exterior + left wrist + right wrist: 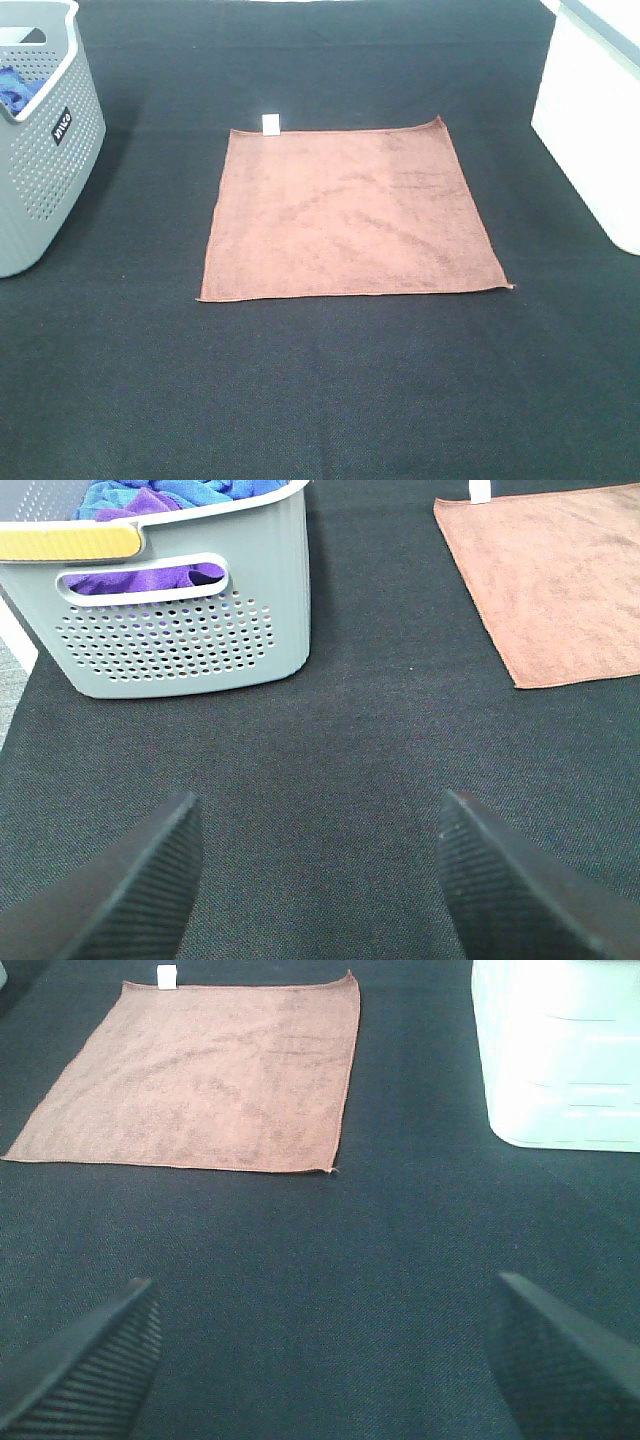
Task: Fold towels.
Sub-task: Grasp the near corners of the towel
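A brown towel (350,212) lies flat and unfolded in the middle of the black table, with a small white tag (271,123) at its far left corner. It also shows in the left wrist view (560,585) and in the right wrist view (205,1075). Neither arm shows in the exterior high view. My left gripper (315,880) is open and empty over bare table, near the basket and left of the towel. My right gripper (320,1360) is open and empty over bare table, short of the towel's near right corner.
A grey perforated basket (40,160) stands at the left edge; it holds blue and purple towels (150,505). A white bin (595,120) stands at the right edge, also in the right wrist view (560,1050). Black cloth (330,390) covers the table.
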